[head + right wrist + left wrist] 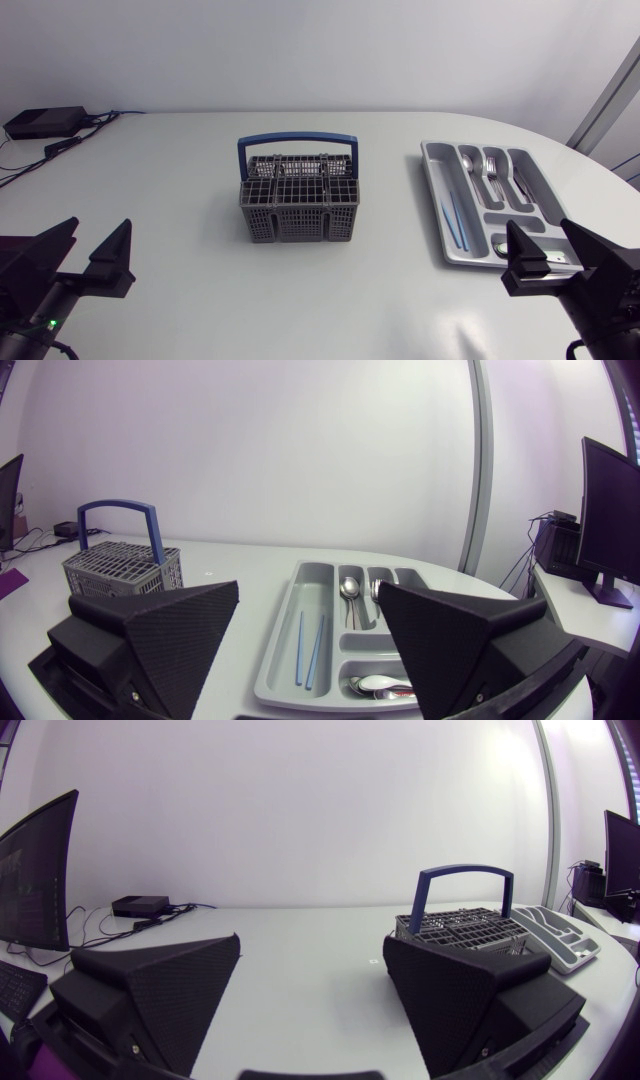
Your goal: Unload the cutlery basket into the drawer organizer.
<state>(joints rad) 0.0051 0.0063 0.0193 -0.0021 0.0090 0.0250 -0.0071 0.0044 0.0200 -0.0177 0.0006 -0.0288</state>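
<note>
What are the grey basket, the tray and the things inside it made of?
Basket: likely moulded plastic, matte grey lattice walls, blue handle. Tray: probably plastic, smooth light grey, rounded compartments. Spoons: seemingly metal, shiny reflections. Blue sticks: unclear, perhaps plastic.

head: above, facing down | 2 wrists: low, facing across | shared: basket (pixel 297 215)
</note>
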